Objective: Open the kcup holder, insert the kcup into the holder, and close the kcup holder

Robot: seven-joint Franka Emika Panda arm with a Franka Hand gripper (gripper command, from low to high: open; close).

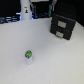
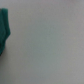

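Exterior view: the kcup [image 1: 29, 57] stands upright, long axis vertical, on the white table [image 1: 55, 62], well apart from the shut kcup holder [image 1: 62, 24] toward the exterior view's right, while the gripper's [image 1: 25, 11] jaw state cannot be told.

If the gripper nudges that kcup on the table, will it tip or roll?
The kcup stands upright, small and narrow, on the smooth table, so an off-centre push would probably tip it. Being cylindrical, it could then roll. It looks light, so a low push may just slide it.
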